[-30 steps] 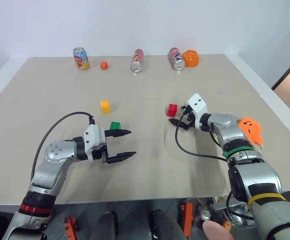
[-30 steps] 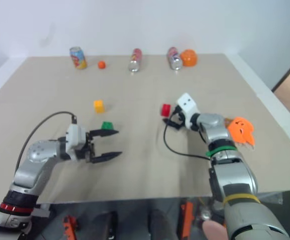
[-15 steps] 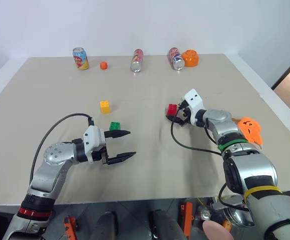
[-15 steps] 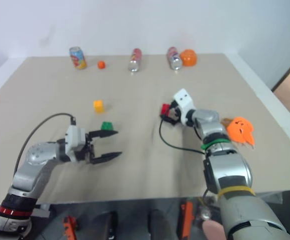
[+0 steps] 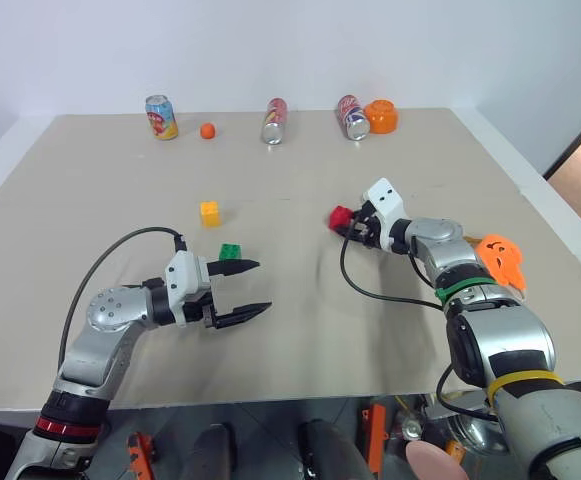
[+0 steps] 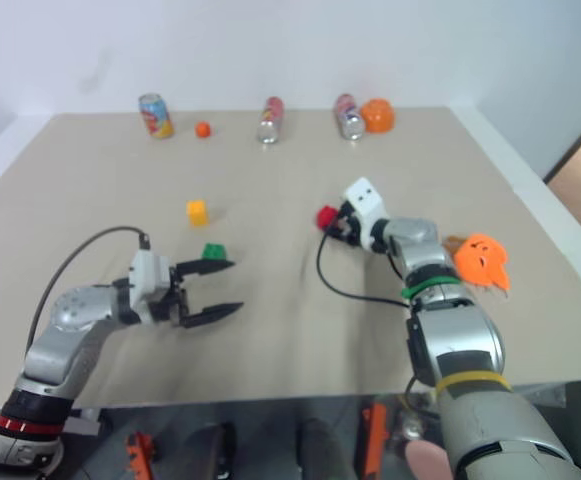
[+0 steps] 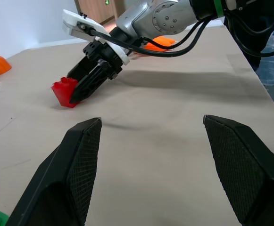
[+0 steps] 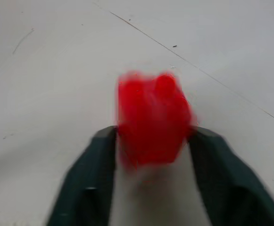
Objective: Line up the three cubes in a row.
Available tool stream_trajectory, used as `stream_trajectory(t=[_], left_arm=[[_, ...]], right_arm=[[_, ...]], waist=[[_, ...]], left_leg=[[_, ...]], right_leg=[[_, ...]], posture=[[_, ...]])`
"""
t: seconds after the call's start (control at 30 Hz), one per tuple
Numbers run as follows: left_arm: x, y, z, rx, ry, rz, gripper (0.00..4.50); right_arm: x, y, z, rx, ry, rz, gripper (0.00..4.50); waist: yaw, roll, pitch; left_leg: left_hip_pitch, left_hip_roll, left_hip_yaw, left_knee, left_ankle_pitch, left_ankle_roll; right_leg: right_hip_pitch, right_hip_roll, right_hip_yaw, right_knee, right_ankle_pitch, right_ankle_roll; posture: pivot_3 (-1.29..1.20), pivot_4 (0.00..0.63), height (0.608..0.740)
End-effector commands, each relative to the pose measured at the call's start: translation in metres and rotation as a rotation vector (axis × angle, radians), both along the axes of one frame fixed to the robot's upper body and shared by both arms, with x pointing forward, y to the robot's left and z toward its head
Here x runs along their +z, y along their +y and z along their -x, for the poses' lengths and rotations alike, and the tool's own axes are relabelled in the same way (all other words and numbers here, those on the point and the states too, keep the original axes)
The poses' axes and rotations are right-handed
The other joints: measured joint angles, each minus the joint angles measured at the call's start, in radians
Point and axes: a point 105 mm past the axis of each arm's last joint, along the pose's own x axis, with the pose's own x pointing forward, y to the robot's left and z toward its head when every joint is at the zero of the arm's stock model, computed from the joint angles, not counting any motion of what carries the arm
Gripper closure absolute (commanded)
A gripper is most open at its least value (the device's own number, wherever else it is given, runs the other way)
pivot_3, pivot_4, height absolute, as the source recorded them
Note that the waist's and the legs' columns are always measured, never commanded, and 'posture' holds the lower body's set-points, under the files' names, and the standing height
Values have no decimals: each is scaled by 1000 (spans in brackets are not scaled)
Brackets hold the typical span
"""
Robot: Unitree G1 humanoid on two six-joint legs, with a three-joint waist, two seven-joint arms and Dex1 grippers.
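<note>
Beige counter (image 5: 90, 180). Right tool (image 5: 349, 226) pinches the red cube (image 5: 341, 217), tilted, about 3 o'clock from counter centre. Left tool (image 5: 256, 288) gapes wide, holding nothing, green cube (image 5: 230, 251) just beyond its upper finger; yellow cube (image 5: 210, 213) at 11 o'clock of green. Step judged: fetching red. Next: carry it toward 9 o'clock, into line with the others.

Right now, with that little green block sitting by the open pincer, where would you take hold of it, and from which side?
Grip the green cube by two opposite flat side walls, below the studs, which would probably slip. It sits upright on the table beside the left pincer, whose fingers stand open and level, so sliding in sideways from there looks simplest.
</note>
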Motion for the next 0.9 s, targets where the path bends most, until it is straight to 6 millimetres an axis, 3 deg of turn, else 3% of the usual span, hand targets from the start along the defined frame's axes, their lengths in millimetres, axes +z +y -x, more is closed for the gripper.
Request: stream_trajectory(t=[0.03,0.3,0.43,0.57,0.7,0.9], left_arm=[[15,9,-4,24,-43,16,924],[17,21,-12,61,-41,16,924],[16,22,-11,61,-34,13,924],[9,23,-4,29,-11,-15,924],[9,28,-2,4,4,-28,924],[13,34,0,-62,20,-40,924]], right_arm=[[7,-3,-1,-8,-20,-20,3324],[7,-12,0,-22,-24,-19,3324],[16,-10,8,71,-16,-66,3324],[23,5,63,424,54,-76,3324],[23,13,108,563,103,-42,3324],[21,26,115,564,73,-40,3324]], waist=[[0,0,0],[0,0,0],[2,0,0],[5,0,0],[4,0,0],[0,0,0]], left_leg=[[0,0,0,0,0,0],[0,0,0,0,0,0],[0,0,0,0,0,0],[-1,0,-1,0,0,0],[-3,0,-2,0,-2,0],[1,1,0,1,-2,0]], right_leg=[[0,0,0,0,0,0],[0,0,0,0,0,0],[0,0,0,0,0,0],[0,0,0,0,-1,2],[-2,0,-1,0,-1,5],[-1,1,-1,1,-2,-1]], posture=[[0,150,740],[0,150,740],[0,150,740],[0,150,740],[0,150,740],[0,150,740]])
